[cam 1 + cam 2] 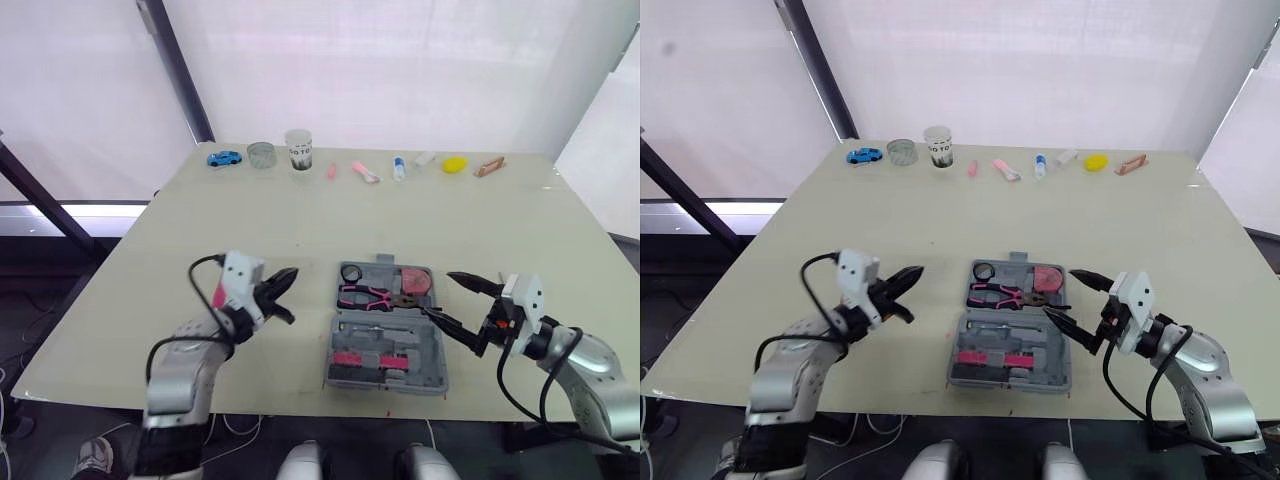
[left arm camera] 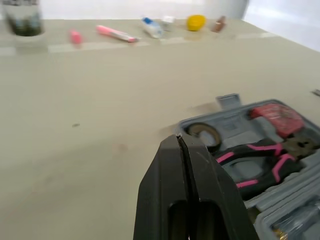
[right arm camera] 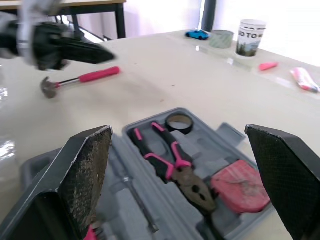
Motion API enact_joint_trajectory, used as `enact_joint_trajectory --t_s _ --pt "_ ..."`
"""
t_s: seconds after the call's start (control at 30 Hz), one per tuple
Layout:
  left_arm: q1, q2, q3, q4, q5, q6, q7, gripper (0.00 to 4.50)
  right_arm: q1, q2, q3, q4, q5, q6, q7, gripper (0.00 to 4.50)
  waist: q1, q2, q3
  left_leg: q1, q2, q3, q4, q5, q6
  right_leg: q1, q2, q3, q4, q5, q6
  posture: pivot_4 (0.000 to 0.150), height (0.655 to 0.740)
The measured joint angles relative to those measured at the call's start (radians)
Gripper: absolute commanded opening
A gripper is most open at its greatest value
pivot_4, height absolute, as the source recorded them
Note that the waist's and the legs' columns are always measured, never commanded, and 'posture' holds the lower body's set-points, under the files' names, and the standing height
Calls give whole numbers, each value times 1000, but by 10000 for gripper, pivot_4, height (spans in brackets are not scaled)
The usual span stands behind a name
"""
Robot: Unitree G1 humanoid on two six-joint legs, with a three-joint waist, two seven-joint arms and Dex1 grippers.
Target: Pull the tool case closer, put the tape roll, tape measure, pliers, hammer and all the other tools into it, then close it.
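The hammer (image 3: 82,79) lies on the table near the shut left gripper (image 2: 179,140), left of the open case (image 1: 420,350), so that gripper should open, drop over the pink handle and squeeze tight, while the right gripper (image 1: 440,295) hangs wide open.

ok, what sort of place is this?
Likely a robot test room: plain table against white blinds, open tool case, toy car, paper cup and other bits lined along its far edge.

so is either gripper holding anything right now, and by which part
Nothing is held. The left gripper has its jaws shut on nothing; the right gripper has its jaws open by the case.
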State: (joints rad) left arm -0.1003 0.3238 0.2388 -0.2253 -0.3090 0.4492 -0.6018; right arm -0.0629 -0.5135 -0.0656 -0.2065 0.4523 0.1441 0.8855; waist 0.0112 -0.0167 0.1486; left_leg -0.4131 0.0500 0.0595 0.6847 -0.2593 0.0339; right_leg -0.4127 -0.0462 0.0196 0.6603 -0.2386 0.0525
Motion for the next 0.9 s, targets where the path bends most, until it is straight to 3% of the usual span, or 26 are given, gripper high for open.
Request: enact_joint_trajectory --t_s 0.07,0.13,0.17,0.2,0.33,0.57,0.77,0.9 --pt "115 -7 84 -43 -56 -19 8 13085 -16 4 -3 80 3 -48 40 45000 1 0 0 0 0 1 0 0 0 0 0 -1 0 0 0 1500 7400" --pt "193 -9 127 -69 -87 -38 5 16747 -12 1 -25 123 7 -84 70 45000 -1 0 0 0 1 1 0 0 0 0 0 0 -1 0 0 1500 7400" --pt "280 -9 172 -74 -106 -56 3 23973 18 -23 -62 177 14 -121 112 45000 1 0 0 0 1 1 0 0 0 0 -1 0 -1 0 0 1500 7400" --pt "302 -9 184 -73 -108 -59 2 24634 27 -29 -71 189 15 -128 121 45000 3 0 0 0 1 3 0 0 0 0 -1 -1 -2 0 -1 1500 7400" --pt "460 -2 263 -77 -142 -105 -21 42763 152 -66 -151 242 39 -193 200 45000 3 -1 0 0 2 4 -1 0 0 0 -1 -1 -2 -3 -4 1500 7400" --pt "592 10 341 -28 -167 -183 -79 44037 329 -126 -294 340 66 -262 307 45000 -32 -2 0 6 4 12 -1 -3 4 0 -1 8 -3 -3 -4 1500 7400" --pt "618 15 341 69 -166 -246 -112 44037 323 -156 -341 492 63 -328 372 45000 -47 -3 1 9 6 14 -2 -4 4 0 -2 10 -2 -3 -3 1500 7400" --pt "608 24 340 60 -168 -248 -106 44037 274 -149 -340 485 69 -329 375 45000 -50 -3 1 11 7 15 -3 -4 4 0 -2 12 -1 -3 -3 1500 7400"
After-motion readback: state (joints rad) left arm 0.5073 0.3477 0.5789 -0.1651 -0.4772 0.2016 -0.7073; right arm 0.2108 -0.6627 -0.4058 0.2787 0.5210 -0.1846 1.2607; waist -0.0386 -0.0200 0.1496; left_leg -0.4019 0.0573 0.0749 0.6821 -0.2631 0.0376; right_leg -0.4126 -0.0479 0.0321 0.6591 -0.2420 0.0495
